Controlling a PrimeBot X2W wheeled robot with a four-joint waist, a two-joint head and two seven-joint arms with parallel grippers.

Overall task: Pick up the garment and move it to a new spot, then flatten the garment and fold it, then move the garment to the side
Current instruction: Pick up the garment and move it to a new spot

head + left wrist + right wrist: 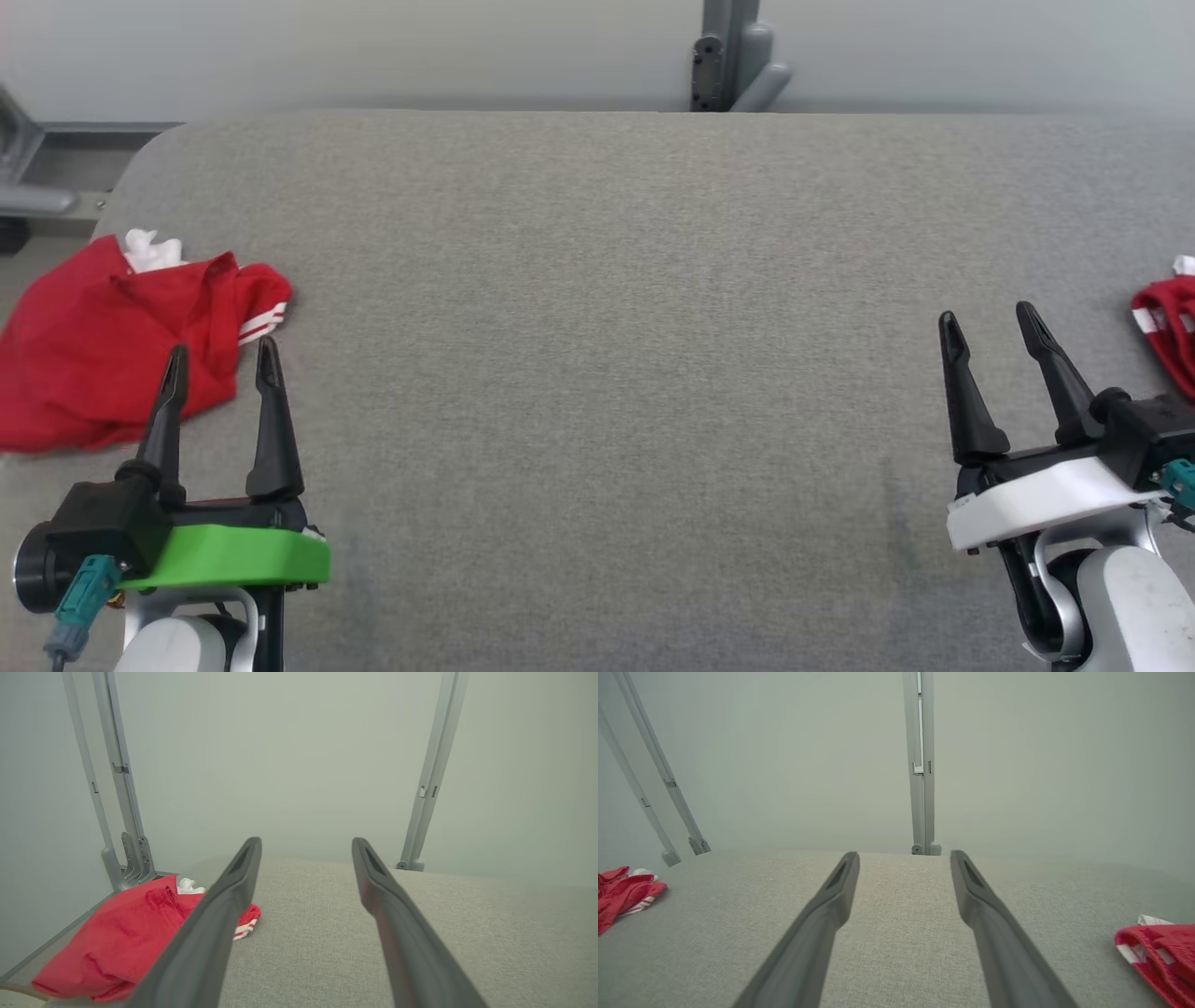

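Crumpled red cloth garment with a white-striped cuff (93, 373), heaped at the left end of the grey fabric-covered table (607, 373), close to its left edge, with a scrap of white at the far side. Just beside it, left gripper on a green mount (221, 347), long dark fingers spread wide and empty, one finger crossing the cloth in the head view; hovering above, not touching. Well apart at the right, right gripper on a white mount (988, 313), likewise spread and empty. Probably the first step, with the pick-up not yet begun. Next: reach left over the heap, lower, pinch a thick fold, lift toward the bare middle. Second red white-striped garment (1167, 345) cut off by the right frame edge; folded or crumpled, unclear.
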